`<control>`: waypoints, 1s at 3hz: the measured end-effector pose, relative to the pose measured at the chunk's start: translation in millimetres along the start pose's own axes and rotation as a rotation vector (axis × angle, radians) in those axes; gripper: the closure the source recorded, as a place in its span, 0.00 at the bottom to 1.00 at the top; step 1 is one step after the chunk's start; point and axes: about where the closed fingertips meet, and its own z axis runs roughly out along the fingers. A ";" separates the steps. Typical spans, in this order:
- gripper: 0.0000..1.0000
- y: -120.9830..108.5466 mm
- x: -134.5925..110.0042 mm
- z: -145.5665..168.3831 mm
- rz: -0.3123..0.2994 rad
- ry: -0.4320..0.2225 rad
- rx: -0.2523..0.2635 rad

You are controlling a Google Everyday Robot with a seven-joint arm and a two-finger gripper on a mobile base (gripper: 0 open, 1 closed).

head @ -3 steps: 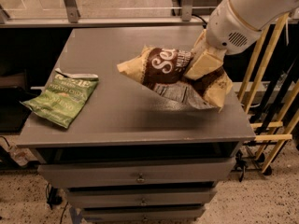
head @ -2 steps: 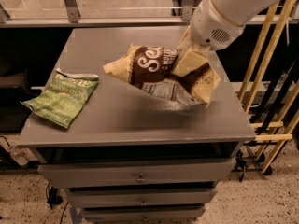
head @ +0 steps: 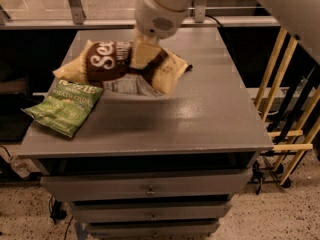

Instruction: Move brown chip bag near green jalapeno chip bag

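The gripper [head: 144, 58] is hanging over the rear left of the grey bench [head: 210, 119], its fingers clamped on the brown chip bag [head: 107, 61]. The bag is riding just above the surface, its cream end just beside the green jalapeno chip bag [head: 64, 106]. The carry is looking nearly done. Next is lowering and letting go without covering the green bag.

A grey cabinet [head: 210, 116] with drawers [head: 100, 186] stands on speckled floor [head: 20, 214] (pale wooden rails [head: 270, 69] just beside it).
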 end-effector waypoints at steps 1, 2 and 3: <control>1.00 -15.7 -45.3 23.8 -0.073 -0.007 -0.010; 1.00 -37.3 -81.5 42.3 -0.137 -0.036 -0.017; 1.00 -51.2 -109.9 59.8 -0.178 -0.074 -0.021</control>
